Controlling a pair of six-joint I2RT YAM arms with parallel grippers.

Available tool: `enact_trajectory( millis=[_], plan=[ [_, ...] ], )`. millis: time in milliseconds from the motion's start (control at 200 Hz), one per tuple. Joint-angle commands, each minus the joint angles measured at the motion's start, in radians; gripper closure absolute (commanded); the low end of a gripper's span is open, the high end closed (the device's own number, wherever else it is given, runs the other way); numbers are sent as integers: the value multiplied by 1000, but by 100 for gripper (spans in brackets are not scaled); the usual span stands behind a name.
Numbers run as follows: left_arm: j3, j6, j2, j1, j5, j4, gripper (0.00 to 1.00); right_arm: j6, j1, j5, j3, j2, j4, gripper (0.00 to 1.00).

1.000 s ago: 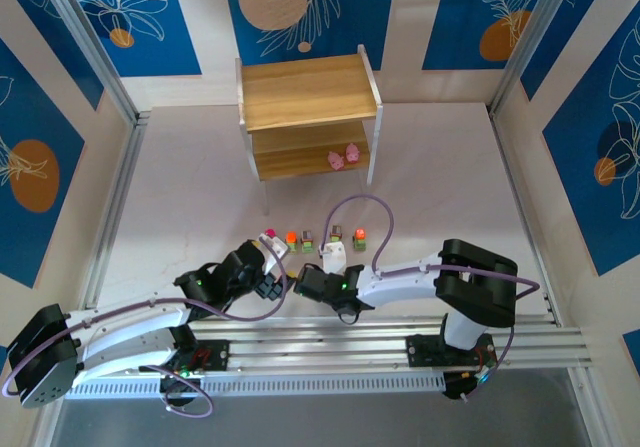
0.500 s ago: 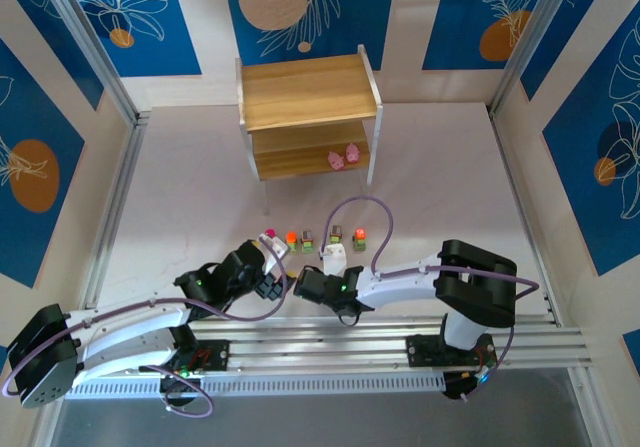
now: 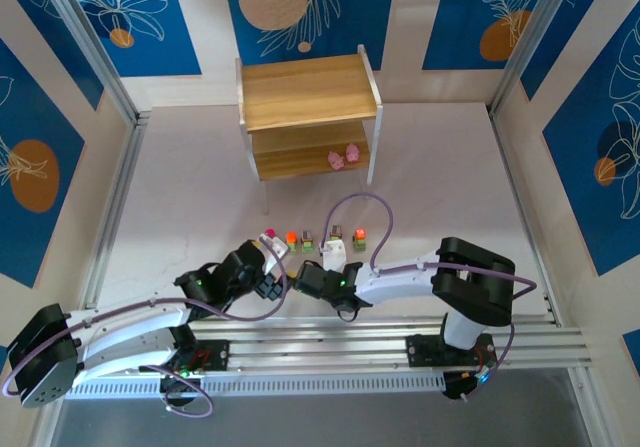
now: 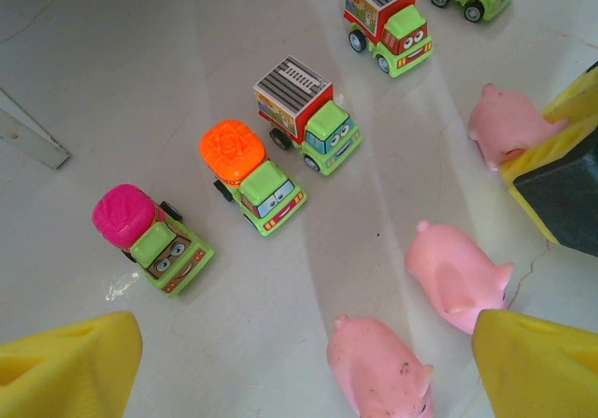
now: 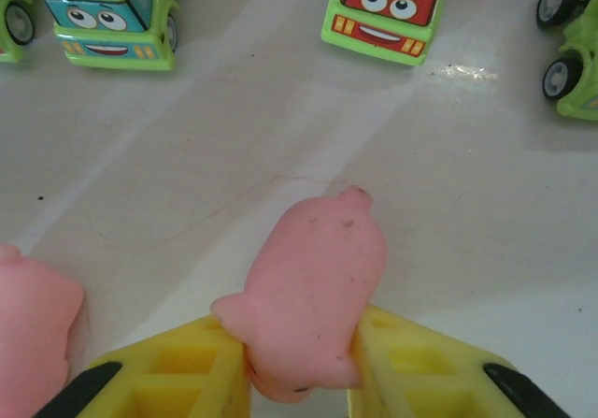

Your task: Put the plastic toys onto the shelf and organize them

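- The right claw (image 5: 299,357) was clenched on a pink pig (image 5: 308,278) low at the surface (image 5: 467,156).
- The left claw (image 4: 299,367) hung released over two other pigs (image 4: 458,273); toy trucks (image 4: 266,189) stood in a row beyond.
- Farthest, the shelf (image 3: 308,92) held two pink figures (image 3: 343,156) on its lower board.

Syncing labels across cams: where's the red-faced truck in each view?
Top external: red-faced truck, fourth from left in the toy row.
Left wrist: same truck, upper middle, striped grey roof.
Right wrist: its cab at the top edge, right of centre, beyond the pink pig gripped by the right end effector.
Shared landmark: the blue-faced truck beside it in all three.
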Motion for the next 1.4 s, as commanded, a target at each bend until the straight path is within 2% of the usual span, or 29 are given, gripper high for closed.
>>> enact_trajectory(
  millis=[0,375,540,695,1071,1396],
  plan=[
    [31,19,4,-9,-12,11,9,-8,-11,16,6,-17,-11,73],
    [38,22,18,-17,-8,13,8,-138,-55,56,8,-224,-62,76],
    [44,25,30,-28,4,22,8,-269,-96,52,56,-299,-66,76],
    [36,28,24,-28,16,39,8,-419,-166,-5,114,-345,-30,76],
    [36,33,42,-28,40,55,8,-683,-331,-139,313,-282,32,77],
    [11,29,-16,-28,21,56,7,-759,-414,-241,425,-170,62,76]
  ],
)
